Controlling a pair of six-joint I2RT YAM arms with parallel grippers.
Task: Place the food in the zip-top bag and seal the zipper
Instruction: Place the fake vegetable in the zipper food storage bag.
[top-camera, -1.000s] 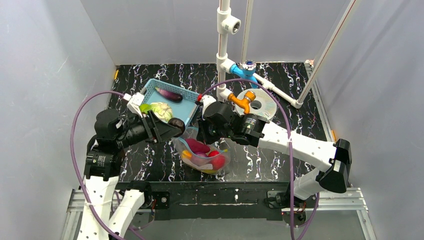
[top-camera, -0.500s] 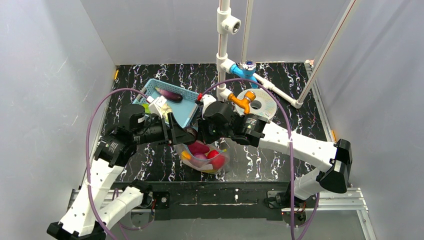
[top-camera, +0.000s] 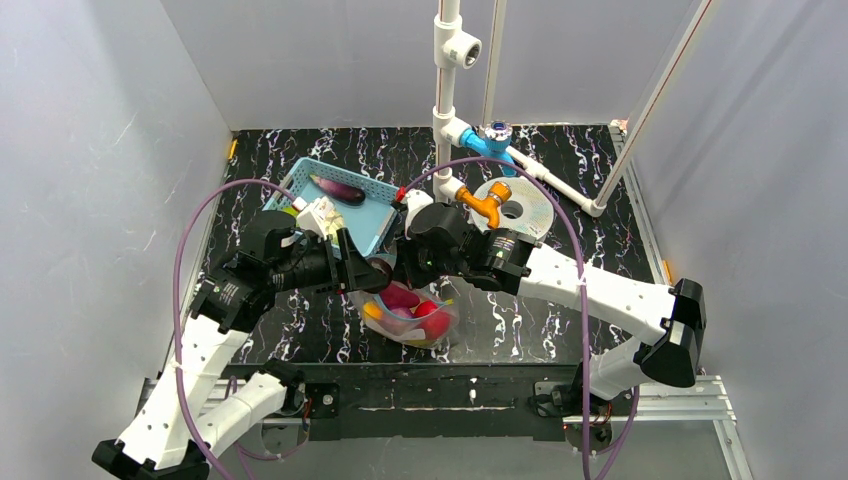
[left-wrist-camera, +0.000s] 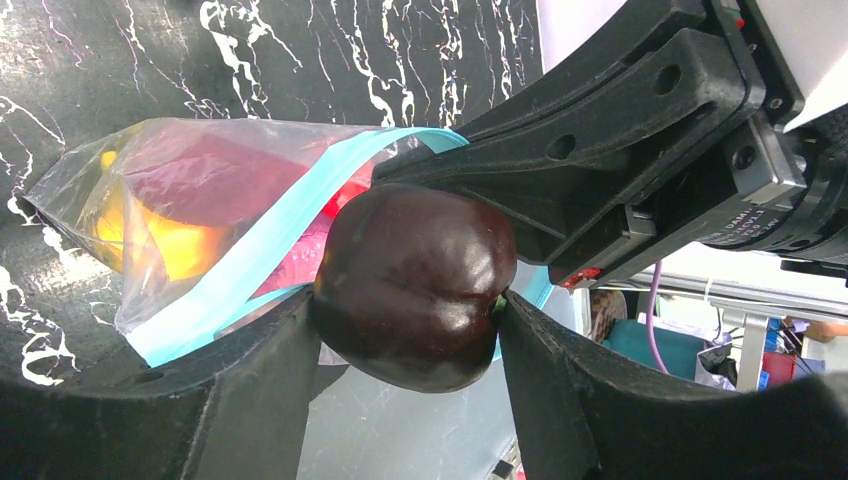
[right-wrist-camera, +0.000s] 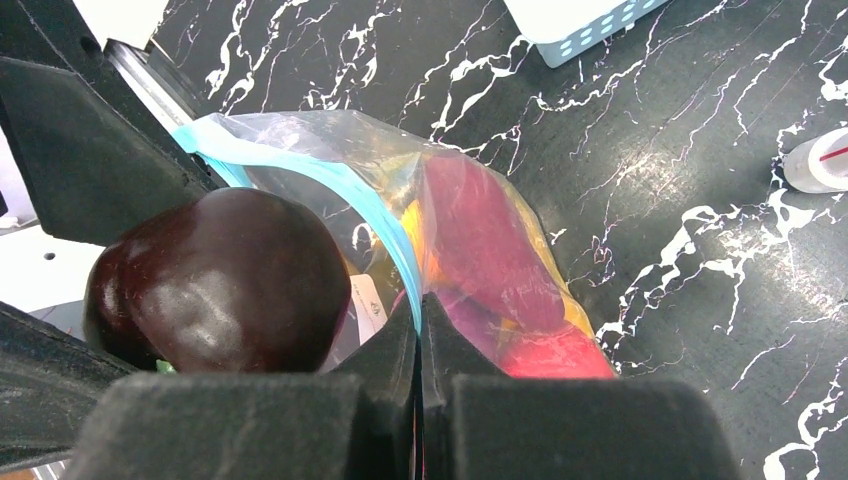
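Pretty tight here: the left gripper (left-wrist-camera: 405, 320) is clamped on a dark round fruit (left-wrist-camera: 415, 280) right at the mouth of the zip-top bag (top-camera: 412, 318), just on the near side of the blue basket (top-camera: 300, 185). The fingers of the right gripper (right-wrist-camera: 420, 330) are pinched together on the teal zipper (right-wrist-camera: 390, 240). The bag's long axis runs away from the basket, mouth end nearest it. It has red, yellow and magenta food inside. The basket holds an eggplant (top-camera: 338, 189).
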